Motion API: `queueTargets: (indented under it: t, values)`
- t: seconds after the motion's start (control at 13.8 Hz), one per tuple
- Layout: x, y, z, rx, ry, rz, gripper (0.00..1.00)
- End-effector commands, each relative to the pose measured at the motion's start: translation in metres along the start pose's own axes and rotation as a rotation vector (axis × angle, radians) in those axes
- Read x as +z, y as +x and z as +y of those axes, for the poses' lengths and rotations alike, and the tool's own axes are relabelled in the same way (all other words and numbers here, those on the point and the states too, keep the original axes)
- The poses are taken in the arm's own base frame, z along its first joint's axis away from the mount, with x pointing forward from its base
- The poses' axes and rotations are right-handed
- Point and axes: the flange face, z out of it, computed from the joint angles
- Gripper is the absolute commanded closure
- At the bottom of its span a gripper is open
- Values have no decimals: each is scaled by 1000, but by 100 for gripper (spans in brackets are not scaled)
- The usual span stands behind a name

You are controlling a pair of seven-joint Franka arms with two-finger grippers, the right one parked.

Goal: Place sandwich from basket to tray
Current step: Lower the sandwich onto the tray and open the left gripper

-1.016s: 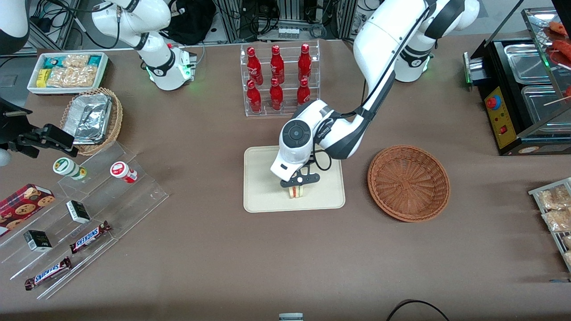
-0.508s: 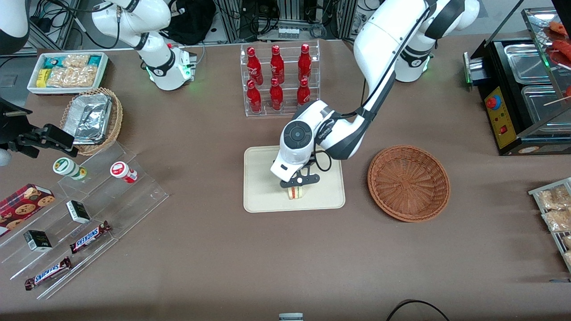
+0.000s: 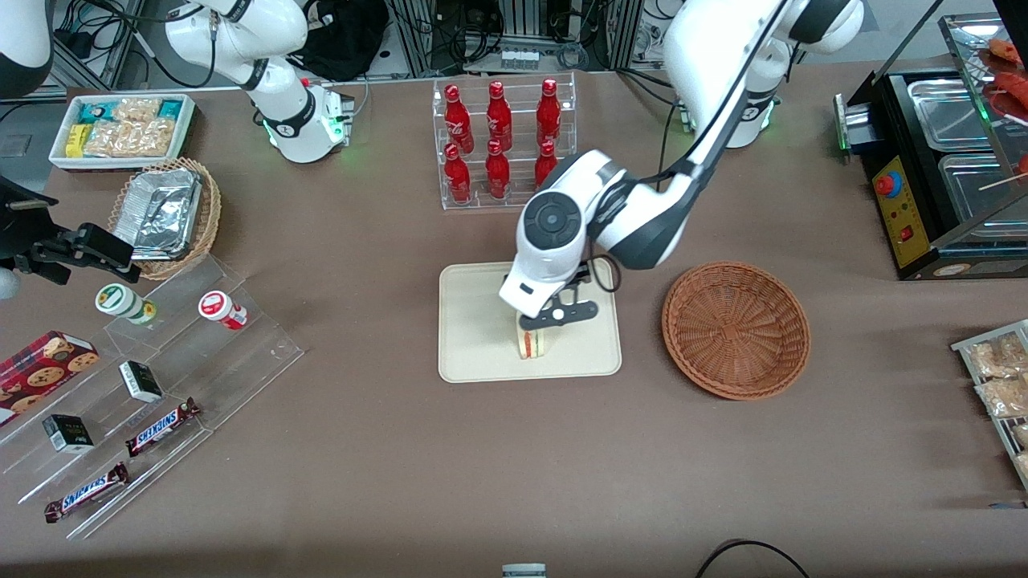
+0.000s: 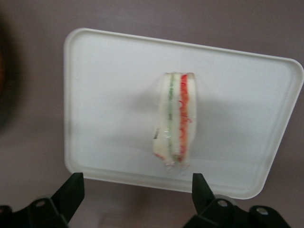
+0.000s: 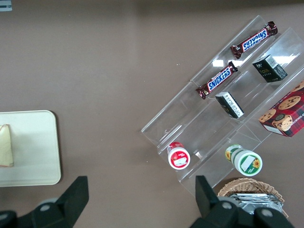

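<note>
Left wrist view: the sandwich point(image 4: 175, 122) stands on its edge on the tray point(image 4: 109, 85), free of the gripper point(image 4: 137, 194), whose fingers are spread wide above it. The wicker basket point(image 3: 736, 329) sits beside the tray.

woven wicker basket point(image 3: 736, 329), matt smooth tray point(image 3: 482, 353), black gripper point(image 4: 135, 197).

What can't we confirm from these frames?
- Front view: the wrist housing hides part of the sandwich and part of the tray.
- Left wrist view: the end effector, above the tray with fingers apart, is cut off by the frame edge; a dark blur at one edge is unidentifiable.
- Right wrist view: most of the sandwich is cut off by the frame edge.
</note>
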Motion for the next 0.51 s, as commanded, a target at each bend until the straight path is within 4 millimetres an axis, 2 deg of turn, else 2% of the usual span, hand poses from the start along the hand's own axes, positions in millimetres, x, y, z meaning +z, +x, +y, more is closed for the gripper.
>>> queueTargets:
  t: [0.0, 0.07, 0.15, 0.22, 0.44]
  values:
    - [-19, 17, -36, -34, 43, -10, 0]
    - [-20, 24, -47, -51, 65, -20, 0]
    - [-26, 23, -56, -52, 91, -37, 0]
    - [-32, 37, -79, -86, 114, -33, 0]
    - [-48, 52, -119, -103, 124, -16, 0]
